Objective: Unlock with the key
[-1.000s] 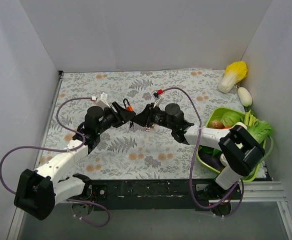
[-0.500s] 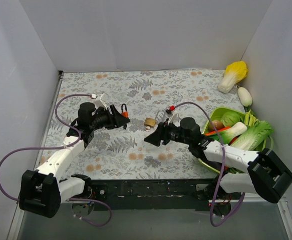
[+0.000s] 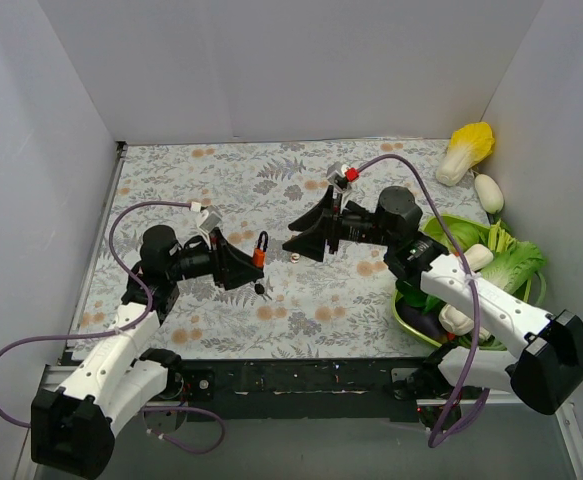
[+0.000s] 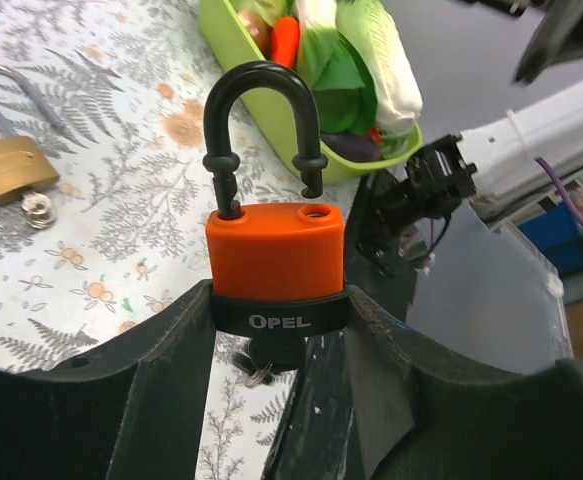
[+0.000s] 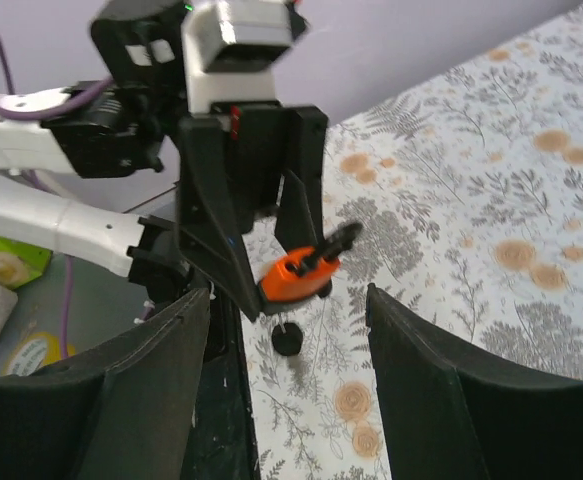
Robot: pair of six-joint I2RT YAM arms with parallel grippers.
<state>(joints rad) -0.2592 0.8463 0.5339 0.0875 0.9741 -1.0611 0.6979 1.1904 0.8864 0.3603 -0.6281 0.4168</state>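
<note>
from above, the lock (image 3: pixel 260 250) sits between the left gripper (image 3: pixel 248 267) fingers, left of the table (image 3: pixel 221 170) centre, with the key (image 3: pixel 259 289) at its 6 o'clock. the right gripper (image 3: pixel 299 237) is at its 3 o'clock, apart. a spare lock (image 4: pixel 11 170) lies on the table. the basket (image 3: pixel 403 318) stands at the table's 4 o'clock, and a cabbage (image 3: pixel 468 150) at 2 o'clock.

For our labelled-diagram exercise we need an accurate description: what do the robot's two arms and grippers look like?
The left arm and right arm have white shells between bulky black joints. A purple cable loops along each; the right one ends at a red connector. The left gripper and right gripper have plain black, wedge-shaped fingers.
</note>
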